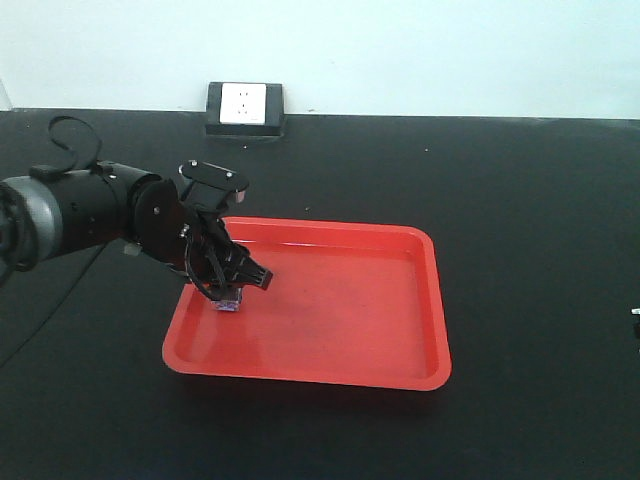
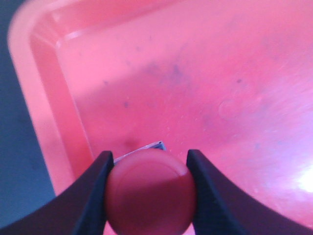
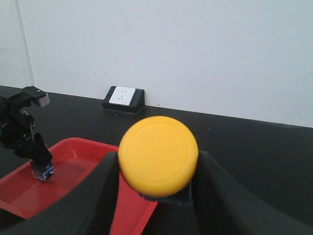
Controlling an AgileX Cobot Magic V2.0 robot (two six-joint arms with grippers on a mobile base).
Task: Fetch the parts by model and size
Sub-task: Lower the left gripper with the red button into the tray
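My left gripper [image 1: 232,292] reaches down into the left part of the red tray [image 1: 380,340] and is shut on the red-capped push-button switch [image 2: 150,192]. Its black fingers [image 2: 93,196] press both sides of the round red cap, and a corner of the labelled base [image 1: 229,305] peeks out just above the tray floor. In the right wrist view my right gripper [image 3: 159,183] is shut on the yellow-capped switch [image 3: 158,155], held in the air to the right of the tray [image 3: 73,171]. The front view shows only a sliver of the right arm at its right edge.
A white wall socket on a black block [image 1: 243,107] stands at the back edge of the black table [image 1: 530,220]. The left arm [image 1: 90,210] stretches in from the left over the tray's left rim. A white wall rises behind the table.
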